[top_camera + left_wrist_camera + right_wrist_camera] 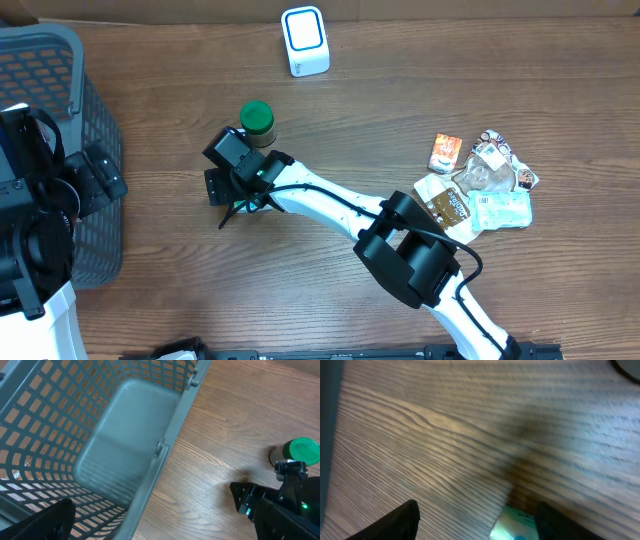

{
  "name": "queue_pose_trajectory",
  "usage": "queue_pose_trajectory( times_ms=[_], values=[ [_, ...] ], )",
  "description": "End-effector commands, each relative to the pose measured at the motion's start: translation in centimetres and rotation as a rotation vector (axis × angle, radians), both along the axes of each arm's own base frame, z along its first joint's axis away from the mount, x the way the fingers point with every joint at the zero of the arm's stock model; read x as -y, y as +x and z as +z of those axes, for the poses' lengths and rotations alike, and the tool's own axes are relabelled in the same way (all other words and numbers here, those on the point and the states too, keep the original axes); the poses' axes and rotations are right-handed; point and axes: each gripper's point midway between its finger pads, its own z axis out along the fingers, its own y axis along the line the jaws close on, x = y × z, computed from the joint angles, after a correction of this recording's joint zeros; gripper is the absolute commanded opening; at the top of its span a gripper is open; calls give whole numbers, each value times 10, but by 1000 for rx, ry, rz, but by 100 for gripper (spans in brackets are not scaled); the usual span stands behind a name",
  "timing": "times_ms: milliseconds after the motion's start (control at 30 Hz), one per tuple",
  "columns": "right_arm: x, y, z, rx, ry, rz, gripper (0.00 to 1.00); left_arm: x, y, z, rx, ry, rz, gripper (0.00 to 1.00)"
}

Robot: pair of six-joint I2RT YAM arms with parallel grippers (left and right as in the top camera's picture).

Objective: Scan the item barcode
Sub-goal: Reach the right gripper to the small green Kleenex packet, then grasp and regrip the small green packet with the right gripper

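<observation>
Right gripper [476, 510]: jaws released, fingers [395, 520] spread wide over bare wood and clasping nothing. A blurred green-and-white patch [512, 525] shows at the lower edge beside the 3 o'clock finger; whether they touch cannot be told. In the overhead view the jar [257, 120], green-lidded and upright on the table [400, 90], stands at about 1 o'clock from this gripper, just beside its wrist. Left gripper [100, 180]: jaws released and empty, hanging above the grey basket [60, 60] at the table's 9 o'clock side. The white, blue-rimmed scanner [305, 40] sits at 12 o'clock, well apart from the jar. At 3 o'clock lies a heap of packets [490, 190], with an orange packet [446, 152] just beside it at its 10 o'clock.
</observation>
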Motion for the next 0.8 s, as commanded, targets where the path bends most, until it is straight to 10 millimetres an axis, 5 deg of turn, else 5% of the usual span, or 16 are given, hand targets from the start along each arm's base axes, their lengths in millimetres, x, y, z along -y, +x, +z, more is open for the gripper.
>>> queue_pose_trajectory(
  times_ms=[0,233,500,600,767],
  values=[
    [8,-4,2,-44,-16,1,77,-2,-3,9,35,3,27,99],
    [56,-10,12,-181,-122,73,80,-2,-3,9,35,3,27,100],
    [107,-22,49,-303,-195,126,85,-2,-3,9,35,3,27,100],
    [106,-39,54,-368,-183,150,75,-2,-3,9,35,3,27,100],
    [86,-76,47,-406,-196,230,33,-2,-3,9,35,3,27,100]
  ],
)
